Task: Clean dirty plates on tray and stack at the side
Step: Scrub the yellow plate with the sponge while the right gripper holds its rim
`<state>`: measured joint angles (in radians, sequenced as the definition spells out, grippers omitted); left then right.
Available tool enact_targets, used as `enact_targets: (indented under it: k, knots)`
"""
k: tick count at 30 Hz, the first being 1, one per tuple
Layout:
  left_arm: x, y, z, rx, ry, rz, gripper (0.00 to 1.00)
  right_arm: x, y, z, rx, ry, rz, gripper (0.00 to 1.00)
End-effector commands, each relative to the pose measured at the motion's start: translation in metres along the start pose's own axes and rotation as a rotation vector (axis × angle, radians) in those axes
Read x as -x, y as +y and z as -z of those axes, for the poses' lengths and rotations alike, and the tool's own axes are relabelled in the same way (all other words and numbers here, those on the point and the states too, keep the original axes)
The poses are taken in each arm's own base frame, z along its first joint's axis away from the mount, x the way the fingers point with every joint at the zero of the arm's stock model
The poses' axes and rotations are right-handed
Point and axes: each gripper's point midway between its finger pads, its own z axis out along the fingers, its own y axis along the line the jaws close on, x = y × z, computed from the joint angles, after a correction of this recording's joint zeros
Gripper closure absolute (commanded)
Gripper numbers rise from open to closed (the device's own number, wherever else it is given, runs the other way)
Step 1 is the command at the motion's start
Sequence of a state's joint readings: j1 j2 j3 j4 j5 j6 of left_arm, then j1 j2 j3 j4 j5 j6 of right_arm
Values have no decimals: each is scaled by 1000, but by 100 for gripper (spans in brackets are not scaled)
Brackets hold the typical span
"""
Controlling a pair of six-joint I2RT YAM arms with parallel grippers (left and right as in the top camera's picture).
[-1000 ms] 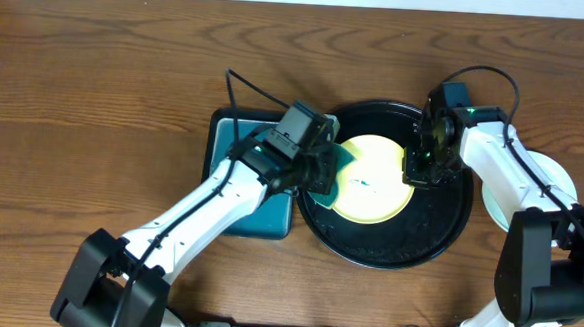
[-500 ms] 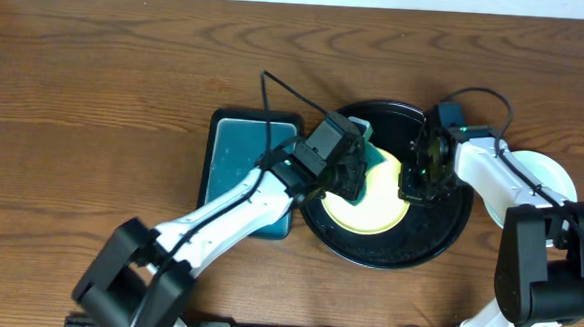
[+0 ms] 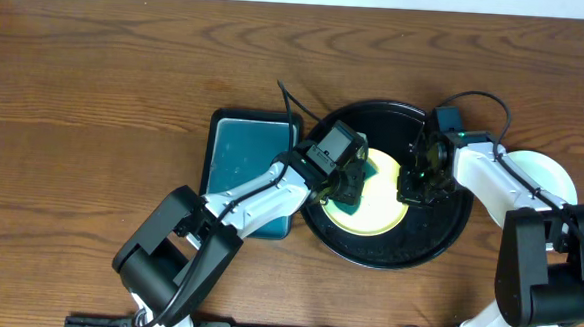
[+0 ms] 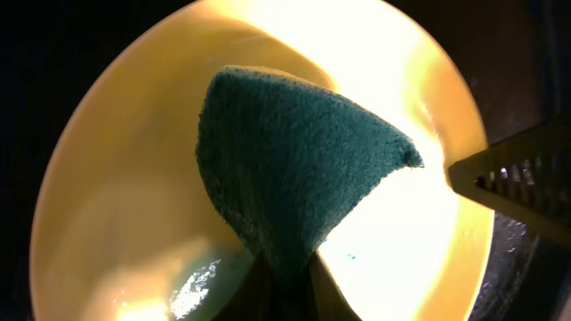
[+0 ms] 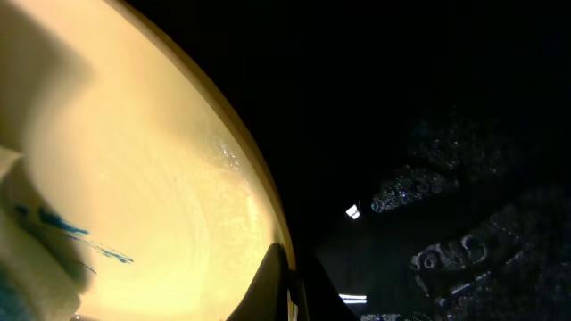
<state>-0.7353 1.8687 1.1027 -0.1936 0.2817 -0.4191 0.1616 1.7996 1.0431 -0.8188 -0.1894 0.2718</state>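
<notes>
A pale yellow plate (image 3: pixel 378 206) lies in the large round black tray (image 3: pixel 438 236). My left gripper (image 3: pixel 349 187) is shut on a teal sponge (image 4: pixel 294 169) and presses it on the plate (image 4: pixel 116 178). My right gripper (image 3: pixel 418 182) is shut on the plate's right rim (image 5: pixel 268 209) and holds it. Blue smears (image 5: pixel 62 227) show on the plate in the right wrist view. Pale mint-white plates (image 3: pixel 552 177) sit stacked right of the tray, partly hidden by my right arm.
A smaller rectangular teal tray (image 3: pixel 247 156) lies left of the black tray, partly under my left arm. Water drops glisten on the black tray (image 5: pixel 464 232). Bare wooden table (image 3: pixel 95 93) stretches to the left and back.
My left gripper moved the sponge from the plate's left edge onto the plate and then slightly down toward its centre. My right gripper stayed at the plate's right rim.
</notes>
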Motion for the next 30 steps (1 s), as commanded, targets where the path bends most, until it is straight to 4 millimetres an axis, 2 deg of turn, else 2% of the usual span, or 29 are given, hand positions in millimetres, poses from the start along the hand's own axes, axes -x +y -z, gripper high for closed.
enact_targets:
  k: [1, 8, 18, 23, 30]
  knots:
    - [5, -1, -1, 11, -7, 3, 92, -13, 3, -8, 0, 38, 10, 99]
    - [-1, -10, -2, -13, 10, 11, 92, -13, 4, -8, 0, 38, 10, 99]
    - [-15, -48, -9, -63, 8, -77, 92, -13, 4, -8, -1, 38, 12, 99]
    - [-6, -42, -10, -23, -37, -77, 92, -13, 4, -8, -1, 39, 12, 99]
    - [25, -27, -6, 82, -187, -77, 92, -13, 4, -8, -1, 39, 12, 99]
